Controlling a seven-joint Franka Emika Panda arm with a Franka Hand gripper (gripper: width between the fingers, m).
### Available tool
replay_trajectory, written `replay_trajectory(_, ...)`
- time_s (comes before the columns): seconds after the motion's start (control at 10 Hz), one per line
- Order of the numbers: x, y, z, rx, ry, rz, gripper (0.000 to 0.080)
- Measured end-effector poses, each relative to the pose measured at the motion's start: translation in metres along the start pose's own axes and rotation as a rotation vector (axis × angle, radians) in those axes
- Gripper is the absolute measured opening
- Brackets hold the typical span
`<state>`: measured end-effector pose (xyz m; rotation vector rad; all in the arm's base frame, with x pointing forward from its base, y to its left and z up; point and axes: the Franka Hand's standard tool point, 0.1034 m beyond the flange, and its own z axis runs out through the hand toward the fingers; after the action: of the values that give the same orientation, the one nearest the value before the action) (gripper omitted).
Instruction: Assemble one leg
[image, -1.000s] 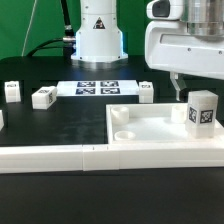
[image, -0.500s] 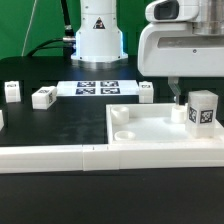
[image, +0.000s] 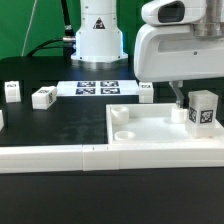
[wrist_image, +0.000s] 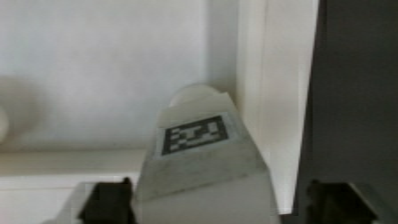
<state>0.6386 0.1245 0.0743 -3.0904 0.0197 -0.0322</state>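
A white leg (image: 203, 109) with square tags stands upright at the near corner of the white panel (image: 150, 135), on the exterior view's right. My gripper (image: 181, 99) hangs low just beside it, towards the exterior view's left. In the wrist view the leg (wrist_image: 199, 140) lies between my two dark fingertips (wrist_image: 111, 203), with a gap showing on each side. The gripper (wrist_image: 222, 206) is open and holds nothing. Four more white legs lie on the black table: three at the left (image: 12, 91) (image: 43, 97) and one behind the panel (image: 146, 92).
The marker board (image: 97, 87) lies flat at the back middle, in front of the robot base (image: 98, 35). A long white bar (image: 60, 158) runs along the front, joined to the panel's raised rim. A round hole (image: 121, 114) shows in the panel's near-left corner.
The gripper body has turned on the spot. The upright leg has stayed in place on the panel.
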Motion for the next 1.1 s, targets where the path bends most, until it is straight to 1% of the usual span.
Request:
replay_trajectory(0.1, 0.0000, 0.0002, 0.0000, 0.000, 0.000, 0.000, 0.0389)
replay_trajectory(0.2, 0.0002, 0.0033, 0.0002, -0.004, -0.001, 0.002, 0.0293)
replay_trajectory(0.7, 0.0011, 0.0051, -0.0006, -0.003, -0.001, 0.083, 0.0293)
replay_trajectory(0.8, 0.0012, 0.0061, -0.0006, 0.002, -0.001, 0.231, 0.0293)
replay_trajectory(1.1, 0.0014, 0.0067, -0.0006, 0.006, -0.003, 0.598, 0.0294)
